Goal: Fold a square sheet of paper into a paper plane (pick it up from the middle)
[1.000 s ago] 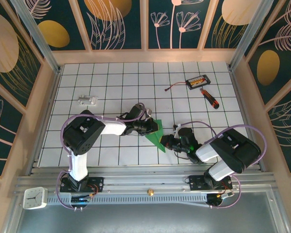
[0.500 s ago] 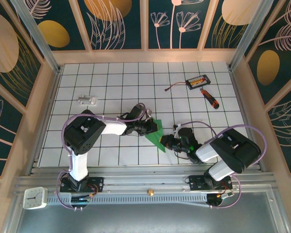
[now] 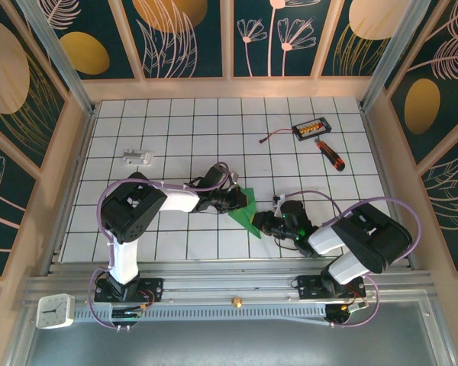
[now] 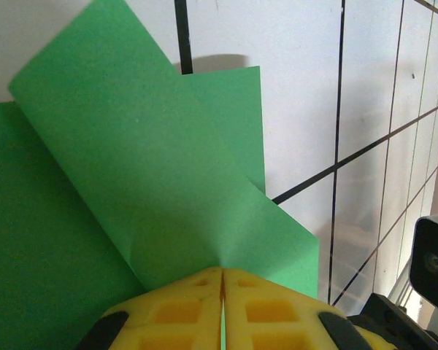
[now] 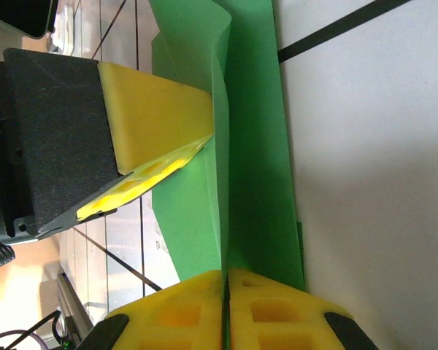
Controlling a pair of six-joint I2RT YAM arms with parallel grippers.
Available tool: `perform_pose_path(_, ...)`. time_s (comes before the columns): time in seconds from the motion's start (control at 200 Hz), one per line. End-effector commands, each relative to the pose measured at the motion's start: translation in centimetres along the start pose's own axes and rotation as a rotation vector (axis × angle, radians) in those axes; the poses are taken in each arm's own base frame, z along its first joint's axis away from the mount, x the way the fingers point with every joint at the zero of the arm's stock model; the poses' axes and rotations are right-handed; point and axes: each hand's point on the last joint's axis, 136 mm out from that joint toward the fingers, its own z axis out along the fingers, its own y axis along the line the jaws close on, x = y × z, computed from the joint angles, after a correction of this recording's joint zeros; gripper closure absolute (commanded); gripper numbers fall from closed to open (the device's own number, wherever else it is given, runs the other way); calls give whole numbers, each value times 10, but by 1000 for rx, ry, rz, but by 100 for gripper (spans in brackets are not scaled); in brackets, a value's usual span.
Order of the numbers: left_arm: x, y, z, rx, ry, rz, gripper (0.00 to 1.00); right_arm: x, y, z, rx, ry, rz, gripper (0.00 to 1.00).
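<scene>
The square sheet of paper point(image 3: 246, 215) is bright green and folded into a narrow pointed shape with a centre crease, lying low over the tiles just ahead of the arms. My left gripper point(image 3: 240, 200) is shut on its upper left edge. In the left wrist view the yellow fingertips point(image 4: 197, 302) meet and pinch the paper point(image 4: 153, 182), which fans out above them. My right gripper point(image 3: 261, 223) is shut on the lower right end. In the right wrist view its gripper point(image 5: 226, 281) clamps the crease of the paper point(image 5: 255, 146), with the left gripper's yellow finger point(image 5: 150, 124) opposite.
A small black box with orange parts point(image 3: 311, 127) and a black-and-orange screwdriver point(image 3: 330, 155) lie at the back right. A small pale part point(image 3: 138, 158) lies at the back left. Wooden walls point(image 3: 76, 145) fence the white tiled table point(image 3: 175, 122).
</scene>
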Motion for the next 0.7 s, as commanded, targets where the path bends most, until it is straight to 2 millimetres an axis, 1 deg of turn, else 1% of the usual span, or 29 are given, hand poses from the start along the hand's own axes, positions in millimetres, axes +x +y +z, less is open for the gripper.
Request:
perform_pose_path(0.0, -1, 13, -1, -37, -4, -2, 90, -1, -10, -4, 39, -17, 21, 88)
perform_pose_path(0.225, -3, 15, -4, -41, -13, -2, 90, -1, -11, -5, 46, -21, 21, 88)
perform_pose_path(0.696, 2, 28, -4, -68, -10, 0, 90, -1, -13, -9, 61, -32, 23, 86)
